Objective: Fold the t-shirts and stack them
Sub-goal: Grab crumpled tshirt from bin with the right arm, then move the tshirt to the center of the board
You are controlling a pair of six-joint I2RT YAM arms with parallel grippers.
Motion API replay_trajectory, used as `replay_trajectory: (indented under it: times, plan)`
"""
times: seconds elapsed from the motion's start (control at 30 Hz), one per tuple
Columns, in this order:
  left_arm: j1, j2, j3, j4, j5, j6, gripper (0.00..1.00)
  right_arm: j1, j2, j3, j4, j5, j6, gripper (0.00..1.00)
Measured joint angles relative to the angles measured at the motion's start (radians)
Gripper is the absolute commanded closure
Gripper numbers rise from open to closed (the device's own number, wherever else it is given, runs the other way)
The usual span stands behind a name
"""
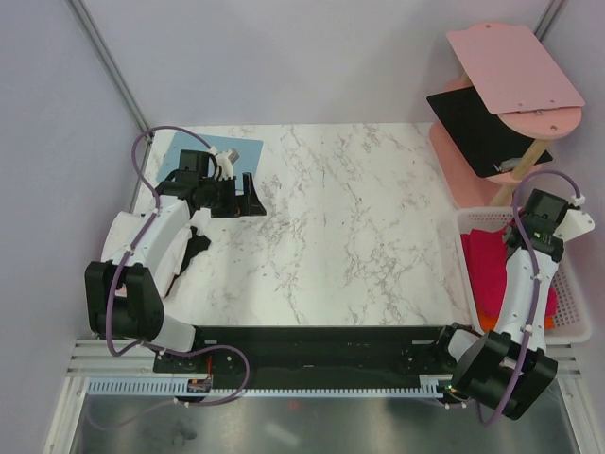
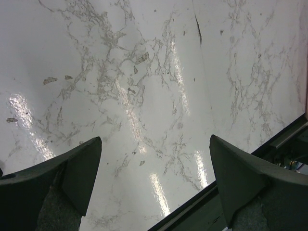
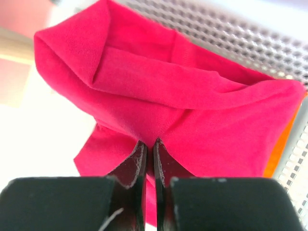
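Note:
A crimson red t-shirt (image 3: 192,101) lies bunched in the white mesh basket (image 1: 572,317) at the right edge of the table, also seen from above as the red t-shirt (image 1: 487,265). My right gripper (image 3: 149,143) is shut on a fold of this shirt, its jaws pinched together with cloth between them. An orange t-shirt (image 3: 279,144) shows beneath the red one, its edge also visible as orange cloth (image 1: 490,323) in the basket. My left gripper (image 2: 154,159) hangs open over bare marble at the far left, holding nothing.
A light-blue board (image 1: 248,151) lies at the back left behind the left arm. A stand with pink panels (image 1: 515,66) and a black panel (image 1: 473,128) rises at the back right beside the basket. The marble table (image 1: 359,218) spans the middle.

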Motion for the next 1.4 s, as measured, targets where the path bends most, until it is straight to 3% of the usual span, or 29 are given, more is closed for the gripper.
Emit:
replay_trajectory:
  times: [0.27, 0.57, 1.0, 1.27, 1.4]
  plan:
    - [0.000, 0.000, 0.000, 0.000, 0.000, 0.000, 0.00, 0.151, -0.001, 0.304, -0.041, 0.005, -0.027, 1.00]
    - [0.000, 0.000, 0.000, 0.000, -0.010, 0.000, 0.00, 0.393, 0.104, 0.665, -0.003, -0.163, -0.119, 1.00]
    - [0.000, 0.000, -0.010, -0.004, -0.050, 0.000, 0.00, 1.130, 0.486, 0.684, 0.006, -0.171, -0.213, 1.00]
    - [0.000, 0.000, -0.010, -0.008, -0.094, 0.000, 0.00, 1.276, 0.755, 0.690, 0.057, -0.310, -0.242, 1.00]
    - [0.000, 0.000, -0.010, -0.018, -0.140, 0.000, 0.00, 1.334, 0.798, 0.721, 0.059, -0.383, -0.292, 1.00]
